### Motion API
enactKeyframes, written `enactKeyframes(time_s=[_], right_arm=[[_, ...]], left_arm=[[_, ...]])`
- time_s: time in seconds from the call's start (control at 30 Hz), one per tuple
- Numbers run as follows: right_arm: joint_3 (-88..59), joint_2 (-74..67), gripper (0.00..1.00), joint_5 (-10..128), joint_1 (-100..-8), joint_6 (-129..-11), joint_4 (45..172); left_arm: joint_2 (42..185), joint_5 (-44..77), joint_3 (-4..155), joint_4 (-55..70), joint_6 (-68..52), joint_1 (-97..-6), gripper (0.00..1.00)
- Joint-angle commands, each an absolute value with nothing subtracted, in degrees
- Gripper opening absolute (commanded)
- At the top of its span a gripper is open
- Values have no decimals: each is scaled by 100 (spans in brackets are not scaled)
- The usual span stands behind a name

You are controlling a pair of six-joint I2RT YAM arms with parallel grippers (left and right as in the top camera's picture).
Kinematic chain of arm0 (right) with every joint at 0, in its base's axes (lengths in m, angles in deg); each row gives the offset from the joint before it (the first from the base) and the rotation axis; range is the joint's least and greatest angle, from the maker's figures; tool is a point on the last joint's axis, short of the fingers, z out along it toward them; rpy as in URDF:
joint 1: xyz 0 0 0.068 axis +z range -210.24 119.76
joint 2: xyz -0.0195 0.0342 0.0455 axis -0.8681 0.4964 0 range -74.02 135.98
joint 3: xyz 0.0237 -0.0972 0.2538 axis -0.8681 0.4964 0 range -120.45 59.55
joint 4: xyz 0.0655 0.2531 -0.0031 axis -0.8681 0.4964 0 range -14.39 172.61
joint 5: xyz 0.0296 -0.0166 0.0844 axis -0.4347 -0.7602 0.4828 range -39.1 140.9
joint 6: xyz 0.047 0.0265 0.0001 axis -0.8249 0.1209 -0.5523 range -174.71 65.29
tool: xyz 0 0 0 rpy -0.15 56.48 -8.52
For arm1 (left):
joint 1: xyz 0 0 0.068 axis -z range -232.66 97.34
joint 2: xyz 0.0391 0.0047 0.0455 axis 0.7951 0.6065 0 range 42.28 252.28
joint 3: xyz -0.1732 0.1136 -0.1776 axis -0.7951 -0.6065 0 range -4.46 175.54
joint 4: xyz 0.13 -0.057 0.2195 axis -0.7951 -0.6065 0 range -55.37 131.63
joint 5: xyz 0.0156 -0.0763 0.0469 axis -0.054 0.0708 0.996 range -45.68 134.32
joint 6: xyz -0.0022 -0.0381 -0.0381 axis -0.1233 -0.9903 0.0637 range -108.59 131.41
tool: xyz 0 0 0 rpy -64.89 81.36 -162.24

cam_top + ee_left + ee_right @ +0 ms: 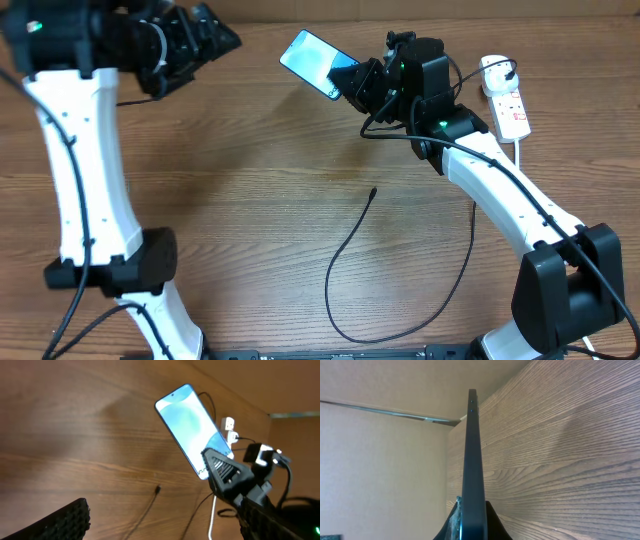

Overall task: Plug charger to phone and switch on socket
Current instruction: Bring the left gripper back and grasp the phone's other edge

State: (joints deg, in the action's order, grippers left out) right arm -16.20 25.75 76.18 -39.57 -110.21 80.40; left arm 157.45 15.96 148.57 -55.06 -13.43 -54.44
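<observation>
Phone (312,62) is held tilted above the worktop (240,200), lower end clamped in the right claw (356,86). Left claw (197,48) is spread wide, empty. Charger plug (372,193), lying mid-worktop, should be pinched close behind its tip & lined up w/ port.

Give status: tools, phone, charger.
Right tool shut on phone, lifted off table. Left tool open, empty. Charger tip loose on table, not plugged in. Nothing between left tool and tip.
</observation>
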Motion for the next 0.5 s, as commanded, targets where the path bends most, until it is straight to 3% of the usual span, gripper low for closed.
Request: enactKeyframes(time_s=[0.0, 0.3, 0.47], right_arm=[[-1731, 2406, 4, 7710, -3968, -11041, 8016], [-1731, 2406, 4, 7915, -3968, -11253, 7995], [-1731, 2406, 4, 7979, -3968, -11782, 7835]], left_arm=[[15155, 1526, 14822, -5519, -653, -5479, 90], [13455, 2486, 12685, -5488, -635, -5490, 92], [13265, 2650, 11539, -4961, -714, -5543, 92]])
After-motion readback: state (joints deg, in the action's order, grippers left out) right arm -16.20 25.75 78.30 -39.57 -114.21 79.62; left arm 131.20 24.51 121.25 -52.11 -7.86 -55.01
